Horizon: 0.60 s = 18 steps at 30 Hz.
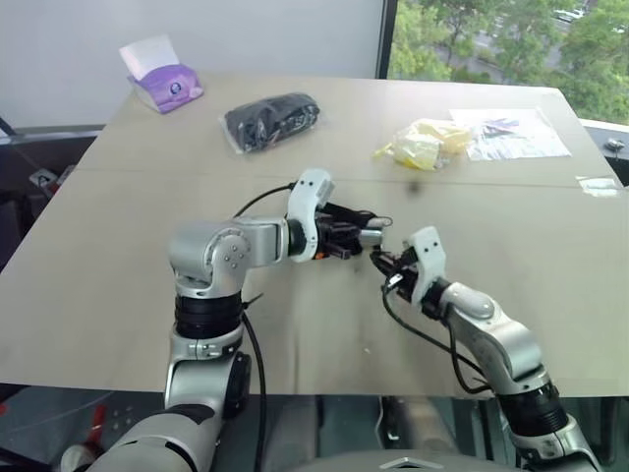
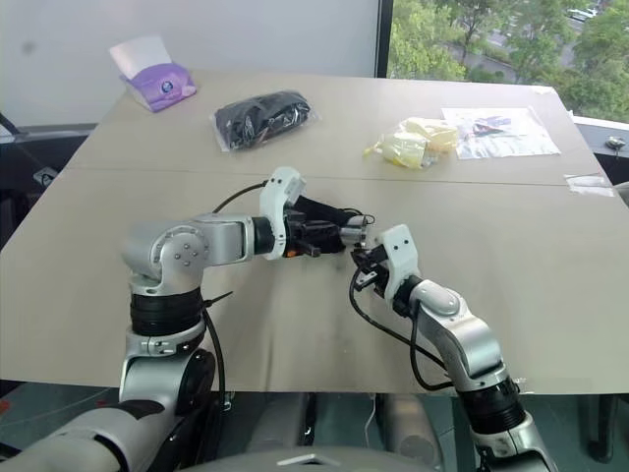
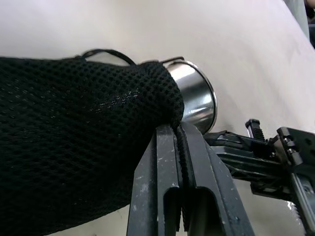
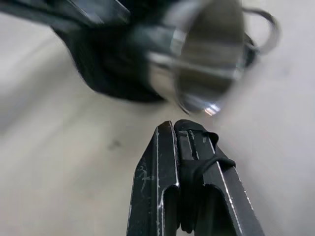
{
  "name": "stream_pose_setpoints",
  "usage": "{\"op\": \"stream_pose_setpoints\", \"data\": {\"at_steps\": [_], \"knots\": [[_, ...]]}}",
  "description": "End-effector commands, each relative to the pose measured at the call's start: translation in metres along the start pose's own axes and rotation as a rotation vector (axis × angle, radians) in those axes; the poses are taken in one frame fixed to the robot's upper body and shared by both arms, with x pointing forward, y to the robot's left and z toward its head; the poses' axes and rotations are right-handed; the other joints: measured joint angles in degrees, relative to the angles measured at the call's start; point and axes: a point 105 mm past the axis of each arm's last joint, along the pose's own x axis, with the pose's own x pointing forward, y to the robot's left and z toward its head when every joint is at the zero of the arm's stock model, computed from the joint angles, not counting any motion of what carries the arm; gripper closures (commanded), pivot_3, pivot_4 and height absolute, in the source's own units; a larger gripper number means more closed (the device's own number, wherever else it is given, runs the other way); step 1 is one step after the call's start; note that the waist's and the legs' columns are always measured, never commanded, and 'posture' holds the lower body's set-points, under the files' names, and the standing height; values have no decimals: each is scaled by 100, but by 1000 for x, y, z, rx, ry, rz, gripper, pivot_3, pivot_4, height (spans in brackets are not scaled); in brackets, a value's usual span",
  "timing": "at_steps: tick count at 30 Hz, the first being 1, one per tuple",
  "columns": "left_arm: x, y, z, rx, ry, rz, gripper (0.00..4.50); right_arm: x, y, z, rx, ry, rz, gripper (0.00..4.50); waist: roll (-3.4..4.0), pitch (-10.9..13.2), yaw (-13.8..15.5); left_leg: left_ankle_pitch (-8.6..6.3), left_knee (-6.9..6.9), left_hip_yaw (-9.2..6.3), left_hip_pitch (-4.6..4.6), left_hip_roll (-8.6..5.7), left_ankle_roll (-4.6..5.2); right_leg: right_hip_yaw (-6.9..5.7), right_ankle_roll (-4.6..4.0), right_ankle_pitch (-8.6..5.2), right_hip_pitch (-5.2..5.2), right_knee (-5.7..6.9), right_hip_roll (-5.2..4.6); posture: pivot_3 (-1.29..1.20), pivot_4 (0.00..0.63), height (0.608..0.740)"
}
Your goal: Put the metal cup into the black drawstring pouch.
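metal cup [image 3: 194, 96] half inside (black drawstring) pouch [image 3: 74, 142]

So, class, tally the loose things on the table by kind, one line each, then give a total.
Metal cup: 1
Black drawstring pouch: 1
Purple tissue pack: 1
Black bundle in clear plastic: 1
Yellow bag: 1
Clear flat bag with small parts: 1
Total: 6
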Motion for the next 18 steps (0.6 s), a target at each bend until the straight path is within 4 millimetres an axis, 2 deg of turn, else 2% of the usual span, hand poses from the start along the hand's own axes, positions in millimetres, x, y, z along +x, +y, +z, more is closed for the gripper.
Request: {"op": "stream_pose_setpoints", "data": {"at_steps": [1, 2, 3, 5, 8, 13, 17, 18], "knots": [[-5, -8, 11, 78, -59, -23, 4500, -4, 8, 19, -80, -62, 86, 4464, 0, 0, 9, 0, 0, -2, 0, 0, 0, 0, 0, 0, 0, 0, 1, 0, 150, 740], [-6, -7, 11, 81, -60, -21, 4500, -9, 8, 18, -75, -53, 99, 4464, 0, 0, 17, 0, 0, -2, 0, 0, 0, -1, 0, 0, 0, 0, 1, 0, 150, 740], [-7, -6, 11, 85, -61, -17, 4500, -14, 9, 18, -79, -52, 115, 3929, 0, 0, 19, 0, -1, -3, -1, 0, 0, -1, 0, 0, 0, -1, 1, 0, 150, 740], [-7, -5, 11, 90, -62, -15, 4500, -23, 8, 18, -75, -45, 122, 3409, 0, 0, 25, 0, -1, -2, -2, 0, 0, -1, 0, 0, 0, -2, 0, 0, 150, 740], [-7, -5, 10, 98, -63, -14, 4500, -28, 5, 21, -35, -49, 109, 1974, 0, 0, 11, -1, -2, -2, -3, 0, 0, -1, 0, 0, 0, -2, -1, 0, 150, 740], [-8, -4, 9, 110, -63, -10, 4500, -24, -11, 34, 0, -77, 72, 1974, 0, 0, -6, 0, -2, -4, 2, 1, 0, -1, -1, 0, 0, 1, 4, 0, 150, 740], [-7, -4, 9, 114, -67, -11, 4500, -11, -12, 38, 23, -83, 109, 1974, 0, 0, 2, 0, 1, -2, 1, 1, 0, 0, 0, 0, 1, 1, 3, 0, 150, 740], [-7, -5, 9, 116, -69, -12, 4500, -7, -10, 38, 28, -81, 127, 2209, 0, 0, 3, 0, 1, -3, 1, 1, 0, 0, 0, 0, 1, 1, 3, 0, 150, 740]]}}
